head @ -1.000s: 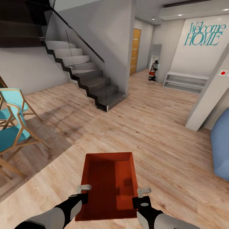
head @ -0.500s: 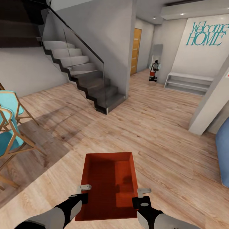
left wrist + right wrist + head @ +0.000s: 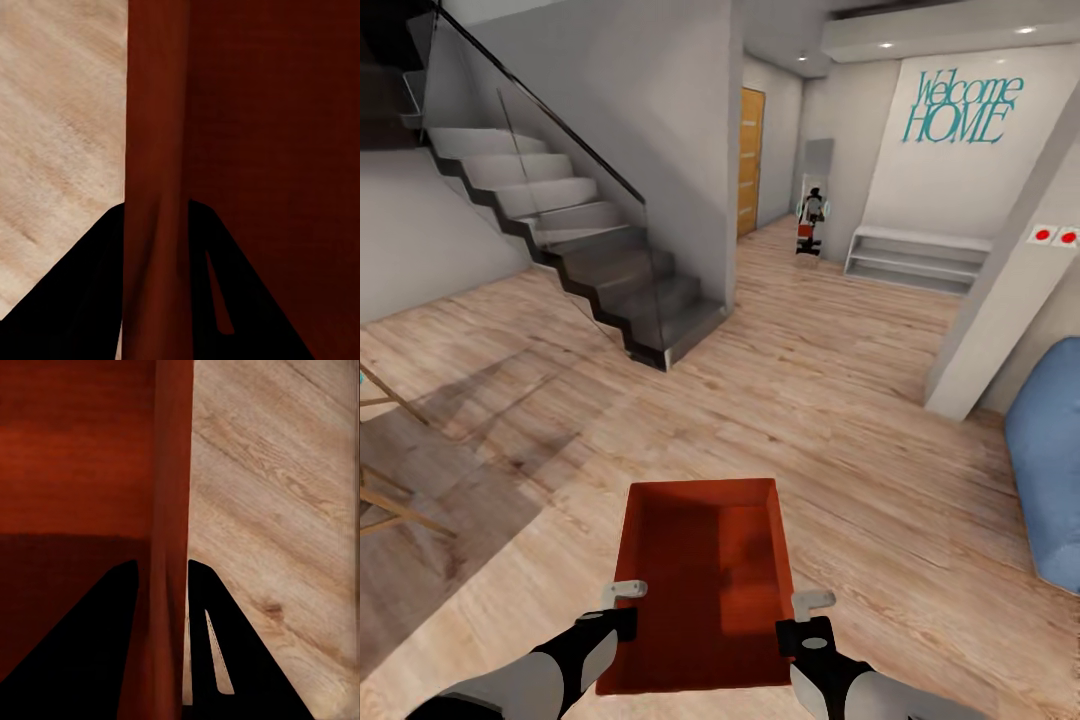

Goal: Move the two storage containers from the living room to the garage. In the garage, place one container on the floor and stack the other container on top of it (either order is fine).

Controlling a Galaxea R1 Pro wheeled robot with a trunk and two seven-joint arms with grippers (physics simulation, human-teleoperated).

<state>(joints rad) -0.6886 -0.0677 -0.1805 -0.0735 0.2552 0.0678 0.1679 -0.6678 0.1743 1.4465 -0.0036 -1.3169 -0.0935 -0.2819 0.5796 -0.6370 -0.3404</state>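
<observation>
Transport is the step in hand: one storage container point(image 3: 705, 585) hangs between the two tools, above the wood-plank floor point(image 3: 840, 400) of the living room. The left tool point(image 3: 622, 600) is clamped on the bin's left wall, which the left wrist view shows running up between its dark fingers point(image 3: 82, 292); the right tool point(image 3: 810, 612) pinches the right wall the same way, with a finger point(image 3: 225, 652) on either side. By my reading, the garage is not reached, so the next move calls for driving on with both grips kept level, then lowering the bin onto the dark grey floor there. Ahead and to the left of the tools rises a staircase point(image 3: 590, 260) with a glass balustrade; ahead to the right stands a white pillar point(image 3: 1000, 300), and a blue sofa point(image 3: 1050, 460) lies right of the right tool. A corridor with a wooden door point(image 3: 750, 160) opens between them, the likely way through.
</observation>
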